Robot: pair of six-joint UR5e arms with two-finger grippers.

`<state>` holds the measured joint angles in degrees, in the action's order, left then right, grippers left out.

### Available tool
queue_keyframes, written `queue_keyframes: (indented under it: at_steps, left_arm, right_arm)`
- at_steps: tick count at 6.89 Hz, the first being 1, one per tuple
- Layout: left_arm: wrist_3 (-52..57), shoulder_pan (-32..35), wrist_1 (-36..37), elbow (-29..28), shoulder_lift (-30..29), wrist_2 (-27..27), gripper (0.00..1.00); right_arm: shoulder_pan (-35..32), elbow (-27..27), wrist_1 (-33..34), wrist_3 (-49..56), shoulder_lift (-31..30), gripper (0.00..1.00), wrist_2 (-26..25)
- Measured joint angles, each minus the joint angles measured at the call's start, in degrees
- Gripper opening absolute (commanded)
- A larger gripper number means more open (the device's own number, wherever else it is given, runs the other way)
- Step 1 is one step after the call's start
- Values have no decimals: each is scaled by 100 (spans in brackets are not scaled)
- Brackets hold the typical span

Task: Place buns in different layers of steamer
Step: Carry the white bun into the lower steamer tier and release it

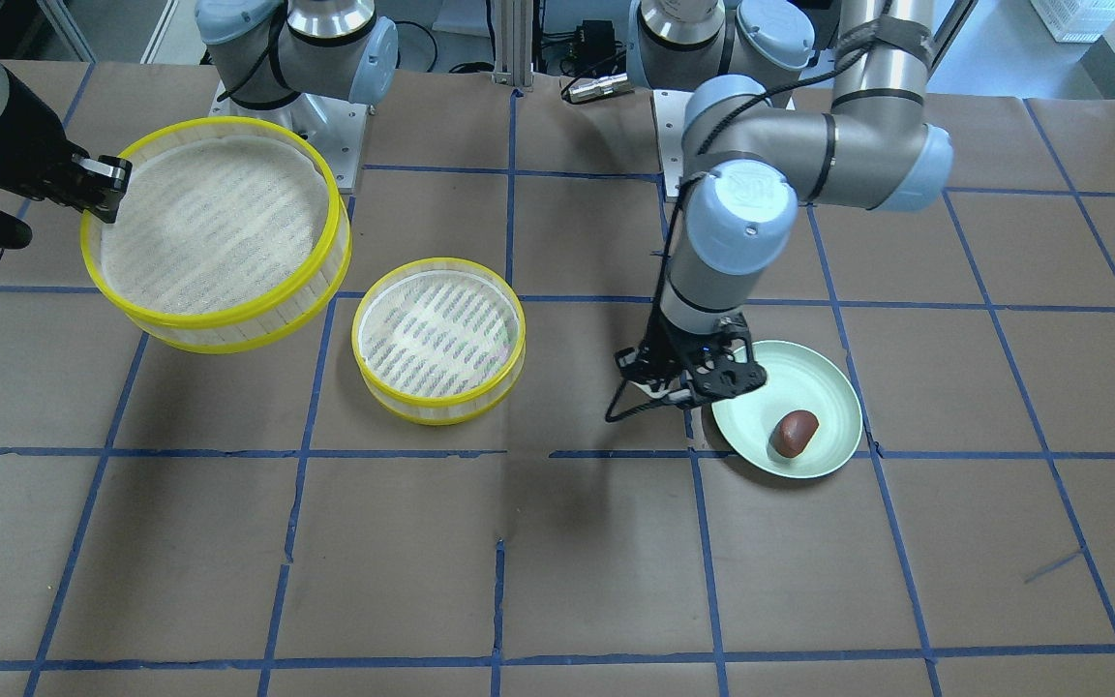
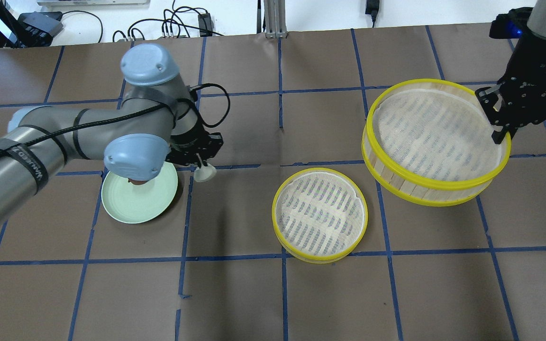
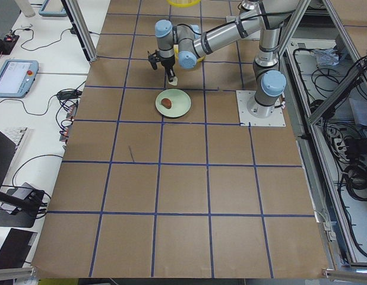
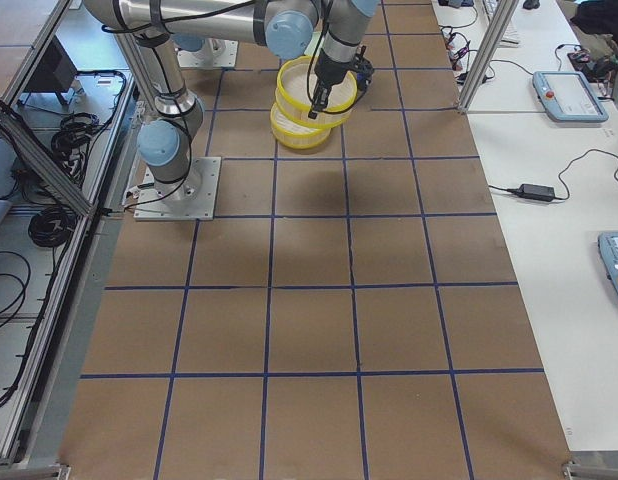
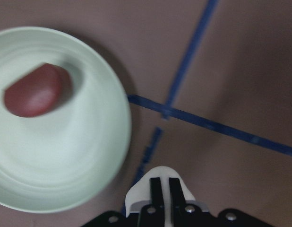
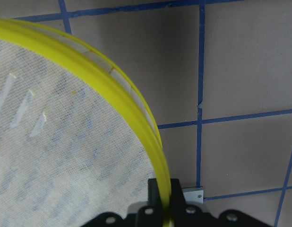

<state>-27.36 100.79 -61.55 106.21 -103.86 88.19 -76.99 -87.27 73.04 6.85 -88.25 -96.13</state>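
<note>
Brown paper table (image 2: 235, 293) with a blue tape grid; cables and gear run along the far edge.

Left arm: comes in low across the table with the elbow folded and the wrist pointing down. Left gripper (image 5: 164, 187) sits just off the rim of the pale green plate (image 2: 135, 203), on the steamer side. Its jaws are closed on the white bun (image 2: 204, 174), which is held over a tape line and clear of the plate. A black cable loops round that wrist.

Reddish-brown bun (image 1: 796, 432) lies on the plate, toward the edge away from the robot, apart from the left gripper.

Right arm: reaches in from the robot's right, tool pointing down. Right gripper (image 2: 499, 132) has its jaws pinched on the yellow rim and wall of the held layer (image 2: 432, 132), one jaw inside and one outside. That tray is off the table and slightly tilted, mesh floor bare.

Lower layer (image 2: 320, 215) sits flat on the table between the plate and the held layer, also with a bare floor. The held layer hangs beside it toward the robot's right, not over it. The white bun is well apart from both trays.
</note>
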Motion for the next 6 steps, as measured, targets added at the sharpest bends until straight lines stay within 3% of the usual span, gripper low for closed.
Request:
queue_keyframes:
  at_steps: [1,2,4,5,6]
  left_arm:
    - [-444,611,135,-30,-55,-234,9]
    - [-730,1097,268,-36,-151,-507,28]
    - [-1095,1683,565,-42,-372,-824,83]
    - [-1146,1776,637,-51,-406,-843,93]
    - [-1157,1806,651,-63,-409,-824,90]
  right_arm:
    - [0,0,0,0,0,9,0]
    - [0,0,0,0,0,9,3]
    - [0,0,12,0,0,9,0]
    - [0,2,15,0,0,9,0]
    - [0,3,17,0,0,9,3]
